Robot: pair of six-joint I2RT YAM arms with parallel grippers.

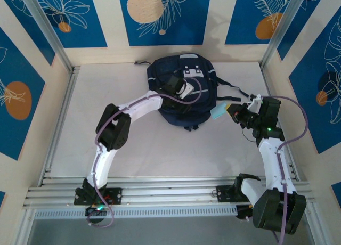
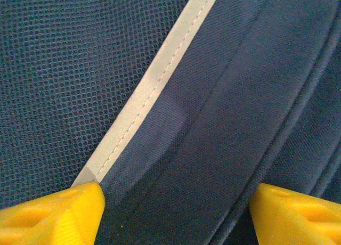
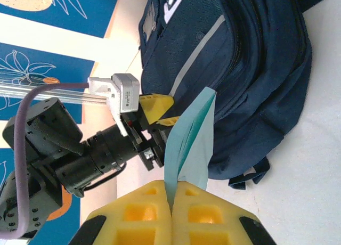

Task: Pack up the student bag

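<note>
Both busy: left gripper (image 2: 176,202), jaws wide, sits over the large dark navy fabric backpack (image 1: 205,101); right gripper (image 3: 171,197) pinches a thin pale-teal folded sheet (image 3: 192,144) just right of it.

The left arm (image 1: 139,104) and right arm (image 1: 269,150) have white shells on the long links and bulky black joint housings (image 1: 114,131). A purple cable (image 1: 97,149) runs outside each arm in loose loops. The bases (image 1: 88,194) are black. A small green light (image 1: 269,130) glows by the right wrist. The jaws are bright yellow plastic, and the right fingers (image 3: 144,213) show square recesses. A white-grey camera block (image 3: 125,93) sits on the left wrist.
</note>
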